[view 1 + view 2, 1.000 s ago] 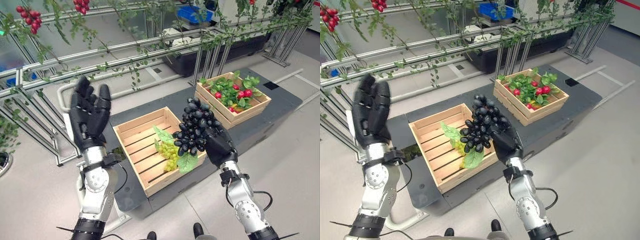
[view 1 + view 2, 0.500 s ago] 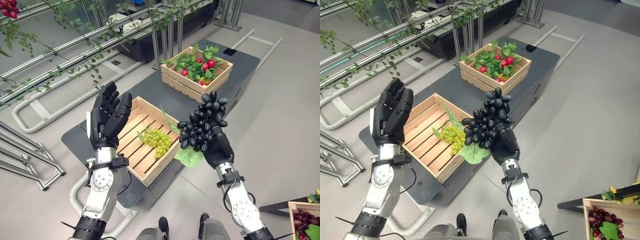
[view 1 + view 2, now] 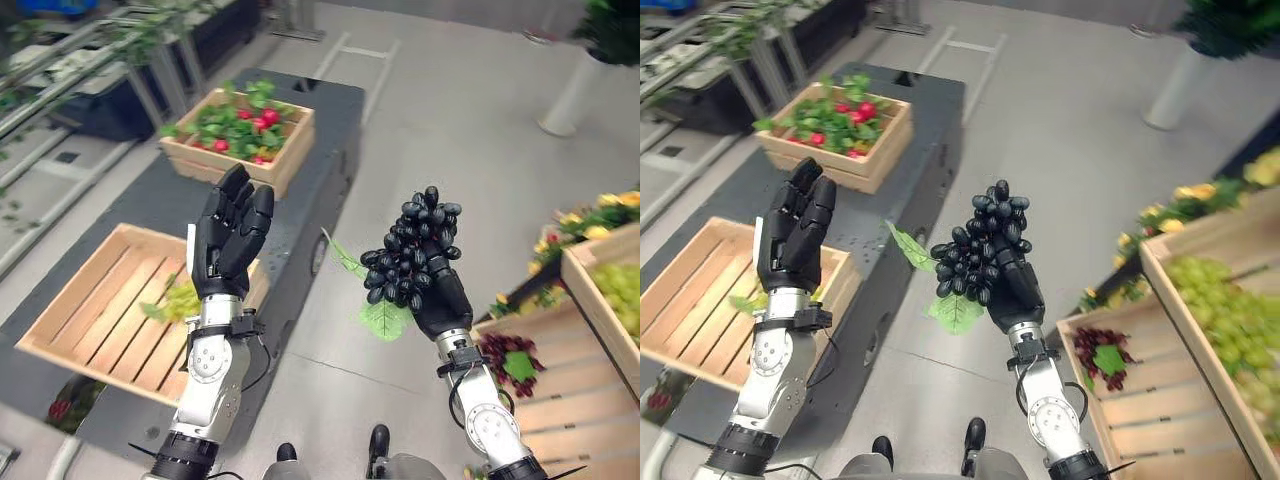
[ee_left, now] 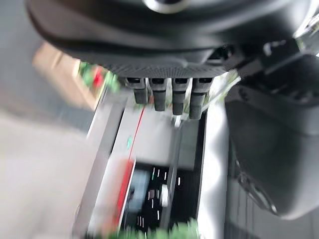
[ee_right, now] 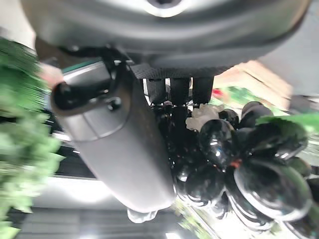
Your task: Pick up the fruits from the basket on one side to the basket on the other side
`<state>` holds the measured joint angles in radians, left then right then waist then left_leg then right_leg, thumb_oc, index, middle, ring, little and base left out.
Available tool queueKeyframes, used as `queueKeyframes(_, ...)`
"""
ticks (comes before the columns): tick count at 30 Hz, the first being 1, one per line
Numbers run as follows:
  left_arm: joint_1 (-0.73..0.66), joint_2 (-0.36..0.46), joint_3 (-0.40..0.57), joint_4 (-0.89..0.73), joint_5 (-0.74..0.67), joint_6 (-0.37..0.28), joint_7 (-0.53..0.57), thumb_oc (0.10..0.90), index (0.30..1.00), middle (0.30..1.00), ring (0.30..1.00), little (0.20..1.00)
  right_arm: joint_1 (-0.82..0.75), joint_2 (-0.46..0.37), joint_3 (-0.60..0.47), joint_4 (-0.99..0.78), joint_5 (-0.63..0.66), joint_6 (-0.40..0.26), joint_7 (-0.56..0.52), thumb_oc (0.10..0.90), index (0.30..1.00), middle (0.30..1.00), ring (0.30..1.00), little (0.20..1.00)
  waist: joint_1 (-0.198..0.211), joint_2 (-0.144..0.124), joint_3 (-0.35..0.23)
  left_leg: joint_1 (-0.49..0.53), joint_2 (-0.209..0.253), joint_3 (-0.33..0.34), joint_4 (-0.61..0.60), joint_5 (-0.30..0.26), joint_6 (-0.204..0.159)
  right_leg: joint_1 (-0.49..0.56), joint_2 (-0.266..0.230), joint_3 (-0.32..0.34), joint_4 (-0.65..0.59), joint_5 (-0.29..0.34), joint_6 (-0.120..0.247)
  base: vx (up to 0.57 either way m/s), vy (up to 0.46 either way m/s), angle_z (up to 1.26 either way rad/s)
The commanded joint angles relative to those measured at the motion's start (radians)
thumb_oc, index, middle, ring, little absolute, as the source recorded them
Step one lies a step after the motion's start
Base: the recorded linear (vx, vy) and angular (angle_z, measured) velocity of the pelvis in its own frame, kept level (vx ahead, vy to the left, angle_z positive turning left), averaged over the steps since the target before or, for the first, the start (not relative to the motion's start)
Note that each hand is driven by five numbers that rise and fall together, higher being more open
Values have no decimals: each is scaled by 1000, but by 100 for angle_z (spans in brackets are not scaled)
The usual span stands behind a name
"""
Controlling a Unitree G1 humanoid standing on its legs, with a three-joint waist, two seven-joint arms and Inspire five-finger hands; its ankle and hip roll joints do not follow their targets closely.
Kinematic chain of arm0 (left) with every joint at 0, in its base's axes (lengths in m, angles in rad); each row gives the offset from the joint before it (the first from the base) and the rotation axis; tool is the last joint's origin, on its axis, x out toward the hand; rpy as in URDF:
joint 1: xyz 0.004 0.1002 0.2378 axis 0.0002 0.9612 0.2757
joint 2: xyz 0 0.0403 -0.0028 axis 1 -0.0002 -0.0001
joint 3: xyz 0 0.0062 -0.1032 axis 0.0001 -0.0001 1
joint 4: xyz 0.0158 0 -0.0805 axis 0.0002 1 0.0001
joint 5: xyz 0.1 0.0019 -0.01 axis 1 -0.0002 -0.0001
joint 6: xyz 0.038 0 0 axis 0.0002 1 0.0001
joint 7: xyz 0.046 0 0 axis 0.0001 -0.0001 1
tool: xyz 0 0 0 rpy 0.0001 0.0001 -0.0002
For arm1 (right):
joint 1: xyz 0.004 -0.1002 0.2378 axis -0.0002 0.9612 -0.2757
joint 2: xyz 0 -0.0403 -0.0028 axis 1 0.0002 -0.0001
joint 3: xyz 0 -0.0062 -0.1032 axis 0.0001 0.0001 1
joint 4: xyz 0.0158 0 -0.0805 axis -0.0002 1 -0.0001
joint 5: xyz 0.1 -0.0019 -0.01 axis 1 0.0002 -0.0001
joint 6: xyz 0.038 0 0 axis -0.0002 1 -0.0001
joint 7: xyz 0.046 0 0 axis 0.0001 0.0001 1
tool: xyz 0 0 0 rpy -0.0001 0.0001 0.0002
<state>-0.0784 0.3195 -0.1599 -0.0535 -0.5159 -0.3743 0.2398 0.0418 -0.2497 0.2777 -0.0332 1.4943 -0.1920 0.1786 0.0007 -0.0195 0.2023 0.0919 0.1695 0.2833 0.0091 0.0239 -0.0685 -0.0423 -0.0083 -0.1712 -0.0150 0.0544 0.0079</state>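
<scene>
While its fingers curl up round the stalk end, the right hand (image 3: 441, 301) holds a bunch of black grapes (image 3: 412, 258) raised in the air over the grey floor (image 3: 440, 130), with the grapes standing above the palm. Two green leaves (image 3: 378, 318) hang off the bunch on its left side, one low beside the hand and a narrower one (image 3: 908, 247) sticking out toward the platform. In the right wrist view the glossy dark berries (image 5: 249, 164) sit pressed against the fingers (image 5: 178, 92).

The left hand (image 3: 228, 245) is lifted too, fingers straight and close together, pointing upward, holding nothing. Behind it lies a pale slatted wooden crate (image 3: 84, 305) on a dark platform (image 3: 318, 120), and a bit of green grapes (image 3: 180, 298) shows in that crate just beside the left wrist. Farther back on the same platform stands a second wooden crate (image 3: 280, 128) filled with green leaves and red fruits (image 3: 265, 117).

On the robot's right there are more wooden crates. A low one (image 3: 1140, 400) near the right forearm holds a dark red bunch with a green leaf (image 3: 1102, 357). A larger crate (image 3: 1185, 300) beside it, set higher, holds green grapes (image 3: 1230, 325). Yellow flowers among leaves (image 3: 580, 215) show just behind these crates.
</scene>
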Motion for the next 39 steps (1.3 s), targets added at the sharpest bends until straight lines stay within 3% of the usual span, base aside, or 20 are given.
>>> queueKeyframes(1,-83,44,-2,-82,4,-132,-25,800,900,900,900,900,-61,35,-41,-136,-40,32,116,400,300,300,300,300,-20,-56,-82,-136,-88,-107,22,-10,28,124,-28,60,-72,-31,53,-12,-89,-36)
queueKeyframes(3,-59,41,2,-88,20,-142,0,800,900,900,900,900,-41,27,-42,-134,-26,86,132,400,300,300,300,300,-10,-63,-85,-142,-91,-213,54,-23,26,120,-20,113,-65,-30,44,12,-54,-80)
queueKeyframes(4,-55,41,5,-89,22,-144,3,800,900,900,900,900,-39,26,-42,-134,-22,98,135,400,300,300,300,300,-9,-64,-89,-144,-92,-232,55,-21,25,115,-20,121,-64,-28,43,56,30,-123)
queueKeyframes(6,-25,44,22,-98,32,-151,23,800,900,900,900,900,-32,18,-29,-127,-12,142,144,400,300,300,300,300,7,-65,-101,-136,-111,-362,73,-32,30,104,-15,192,-46,-29,38,62,83,-112)
queueKeyframes(10,-3,46,37,-114,16,-133,15,800,900,900,900,900,-25,4,-8,-115,-55,175,104,400,300,300,300,300,18,-52,-112,-116,-132,-457,51,-30,36,90,-24,243,-31,-33,43,28,230,-108)
queueKeyframes(14,-28,45,10,-100,-1,-121,-12,800,900,900,900,900,-29,-15,0,-100,-41,171,82,400,300,300,300,300,-7,-31,-115,-91,-121,-398,15,-32,31,76,-55,230,-20,-38,65,-56,416,-84)
queueKeyframes(19,-37,51,-13,-97,-19,-132,-61,800,900,900,900,900,-26,3,13,-110,-42,146,64,400,300,300,300,300,-22,-14,-94,-76,-179,-348,21,-83,56,19,-127,256,18,-6,135,-99,455,-5)
queueKeyframes(21,-32,51,-6,-98,-24,-121,-69,800,900,900,900,900,-15,14,15,-107,-63,170,50,400,300,300,300,300,-25,-16,-86,-75,-213,-328,26,-97,74,-4,-170,273,-11,62,165,-95,357,-20)
queueKeyframes(22,-30,53,3,-102,-15,-115,-60,800,900,900,900,900,-14,16,14,-104,-70,194,62,400,300,300,300,300,-23,-23,-80,-69,-231,-312,27,-109,83,-17,-206,261,-50,120,180,-119,260,-32)
queueKeyframes(23,-33,58,8,-102,-9,-108,-49,800,900,900,900,900,-17,21,16,-97,-78,217,62,400,300,300,300,300,-16,-26,-75,-69,-237,-296,27,-117,88,-39,-222,237,-58,139,185,-127,236,-37)
queueKeyframes(25,-36,64,18,-95,-13,-102,-49,800,900,900,900,900,-27,16,9,-79,-74,242,68,400,300,300,300,300,-6,-25,-73,-70,-237,-281,20,-115,93,-52,-222,208,-36,130,184,-148,120,-77)
queueKeyframes(26,-34,71,28,-90,-16,-101,-51,800,900,900,900,900,-42,2,5,-69,-88,275,66,400,300,300,300,300,8,-20,-70,-80,-230,-264,16,-105,101,-66,-207,172,34,94,173,-217,83,-102)
queueKeyframes(30,-22,87,31,-92,-38,-110,-72,800,900,900,900,900,-60,-24,2,-43,-91,274,70,400,300,300,300,300,32,0,-70,-101,-207,-248,-9,-62,125,-80,-159,122,249,-18,136,-169,2,-48)
queueKeyframes(32,-22,90,19,-106,-30,-107,-74,800,900,900,900,900,-53,-26,10,-27,-111,254,89,400,300,300,300,300,46,-12,-71,-130,-210,-256,9,-58,133,-64,-158,102,272,-33,124,-153,-139,-18)
queueKeyframes(35,-22,92,11,-109,-39,-102,-73,800,900,900,900,900,-43,-19,14,-3,-130,235,102,400,300,300,300,300,70,-29,-76,-156,-209,-284,19,-48,121,-1,-184,74,166,-22,120,-97,-255,8)
queueKeyframes(36,-25,92,12,-108,-29,-109,-64,800,900,900,900,900,-53,-11,21,18,-142,233,113,400,300,300,300,300,92,-47,-79,-164,-196,-281,10,-43,102,24,-239,33,57,51,138,-155,-417,-29)
queueKeyframes(39,-42,106,16,-97,-19,-127,-42,800,900,900,900,900,-109,-6,35,41,-151,233,109,400,300,300,300,300,105,-71,-64,-157,-157,-242,-15,-49,79,3,-289,4,-27,142,174,-164,-398,-93)
